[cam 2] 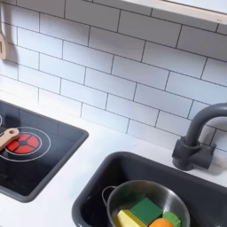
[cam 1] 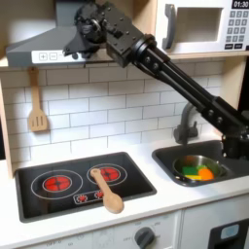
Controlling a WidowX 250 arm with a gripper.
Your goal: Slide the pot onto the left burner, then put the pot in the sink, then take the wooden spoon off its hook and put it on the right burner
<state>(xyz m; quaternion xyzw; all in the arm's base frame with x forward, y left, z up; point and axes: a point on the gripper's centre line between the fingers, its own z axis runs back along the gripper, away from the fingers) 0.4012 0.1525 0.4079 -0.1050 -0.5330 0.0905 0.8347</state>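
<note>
The light-brown wooden spoon [cam 1: 105, 189], lying lower centre, is judged light and stiff, best gripped mid-handle; the black gripper's state cannot be told.

Soft, even indoor light is falling from above in both exterior views. The hood [cam 1: 49, 44] is casting a shadow on the tiles [cam 1: 97, 102] beneath. Glare is showing on the pot [cam 2: 146, 197] rim. Both pictures are looking low-resolution and slightly blurred.
</note>
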